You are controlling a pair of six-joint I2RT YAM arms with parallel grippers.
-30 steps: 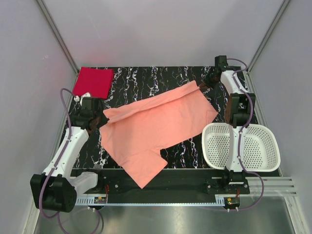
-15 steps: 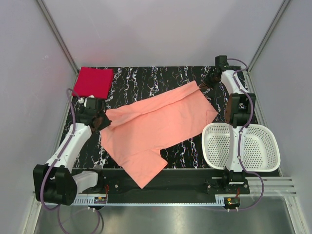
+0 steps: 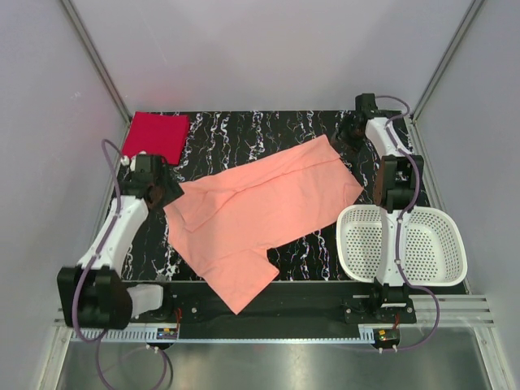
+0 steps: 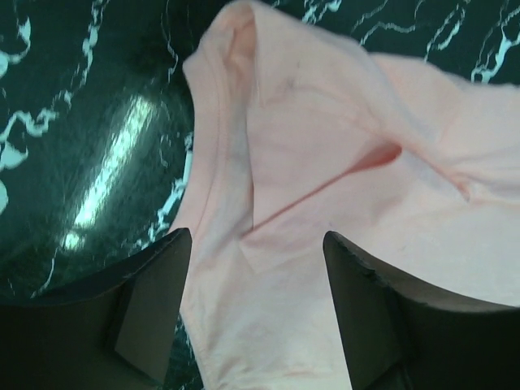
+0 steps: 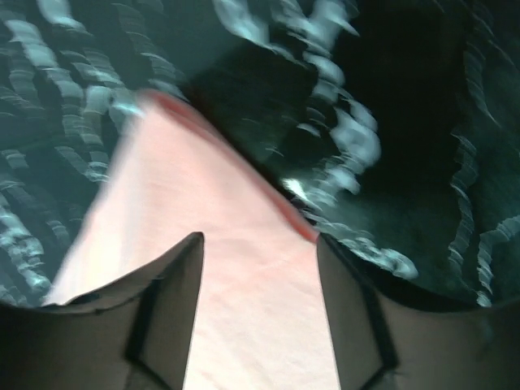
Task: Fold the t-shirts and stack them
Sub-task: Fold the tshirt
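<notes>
A salmon t-shirt (image 3: 260, 211) lies spread, partly folded over, across the black marbled table (image 3: 244, 130). A red t-shirt (image 3: 156, 136), folded into a neat rectangle, rests at the far left corner. My left gripper (image 3: 162, 185) stands open over the salmon shirt's left edge (image 4: 244, 203), its fingers (image 4: 154, 301) apart with cloth below them and nothing pinched. My right gripper (image 3: 348, 134) hovers open above the shirt's far right corner (image 5: 244, 244), its fingers (image 5: 175, 301) spread either side of the cloth. That wrist view is blurred.
A white perforated basket (image 3: 401, 244) stands at the near right, beside the right arm's base. Grey walls close in the table on the left, right and far sides.
Both grippers have opened and let go of the salmon shirt. Its left edge has dropped flat on the table; the left gripper has shifted slightly toward the far side.
</notes>
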